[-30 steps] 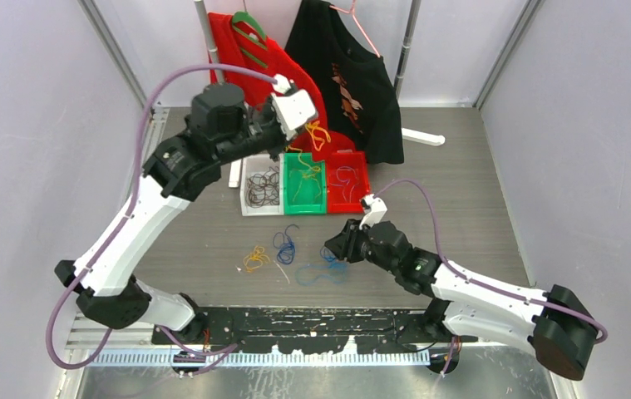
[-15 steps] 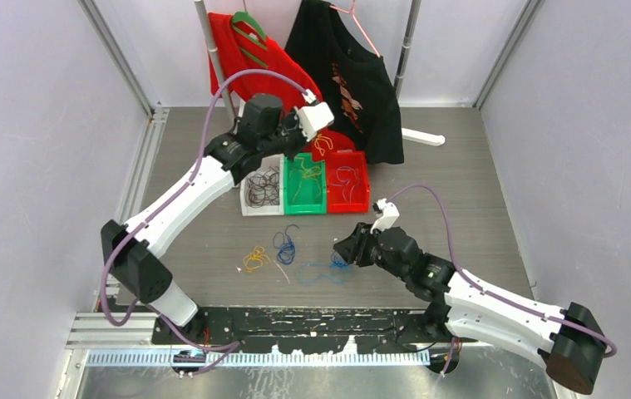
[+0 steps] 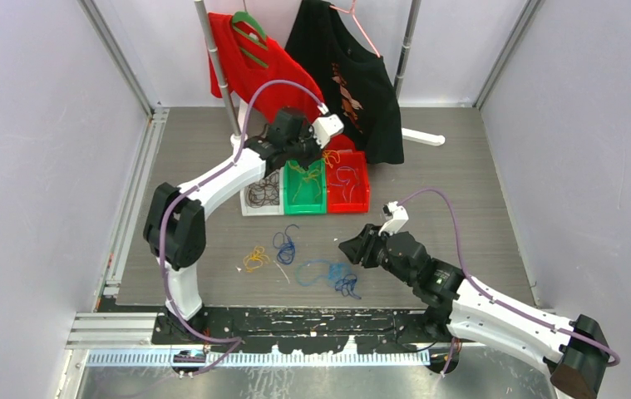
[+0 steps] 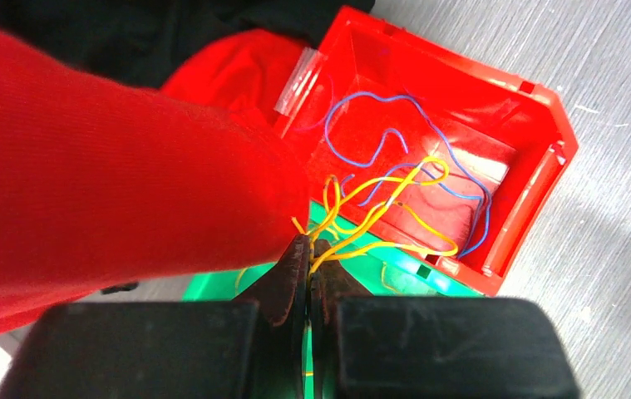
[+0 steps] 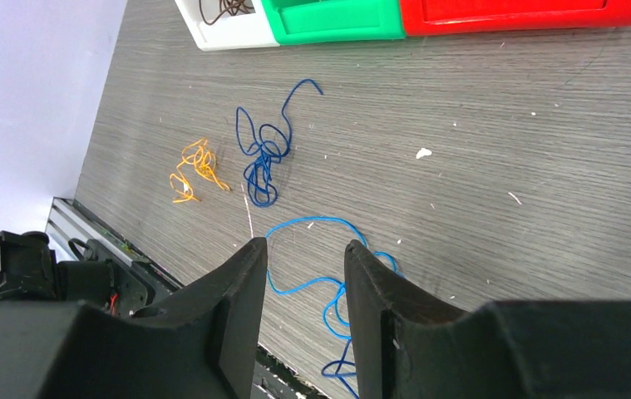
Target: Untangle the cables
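Four loose cables lie on the near table (image 3: 478, 191): orange clump (image 3: 254, 258), two dark blue clumps (image 3: 285, 247), light blue strand (image 3: 328, 274). Judged light, limp and springy; pinch a free end. Right gripper (image 5: 305, 274), jaws parted and empty, has backed off. Left gripper (image 4: 310, 249), clamped on yellow strands (image 4: 378, 208), has advanced over the green bin.
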Controlling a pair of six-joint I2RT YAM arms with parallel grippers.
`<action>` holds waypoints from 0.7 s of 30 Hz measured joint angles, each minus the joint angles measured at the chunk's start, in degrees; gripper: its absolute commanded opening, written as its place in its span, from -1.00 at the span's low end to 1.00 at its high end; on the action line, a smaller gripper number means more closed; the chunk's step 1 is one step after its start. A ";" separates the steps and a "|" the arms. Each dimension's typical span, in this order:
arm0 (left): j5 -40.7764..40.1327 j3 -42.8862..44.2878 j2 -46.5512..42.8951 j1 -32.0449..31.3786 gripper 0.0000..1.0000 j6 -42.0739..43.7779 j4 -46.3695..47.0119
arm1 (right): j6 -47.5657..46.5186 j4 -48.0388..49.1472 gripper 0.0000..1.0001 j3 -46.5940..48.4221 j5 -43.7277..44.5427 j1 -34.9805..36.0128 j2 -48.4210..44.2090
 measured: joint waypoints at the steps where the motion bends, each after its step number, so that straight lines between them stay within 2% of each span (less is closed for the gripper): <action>1: -0.07 0.00 0.83 0.22 -1.00 -0.52 0.00 | 0.00 -0.17 -0.10 0.00 0.02 0.00 -0.13; 13: -6.51 0.26 6.88 3.19 -1.00 -1.86 -2.62 | -0.02 -1.07 -0.10 0.04 0.59 0.00 -0.26; 21: -10.71 -0.13 9.14 1.27 -1.00 3.02 -3.43 | -0.09 -2.10 -0.12 0.90 1.18 0.00 -0.26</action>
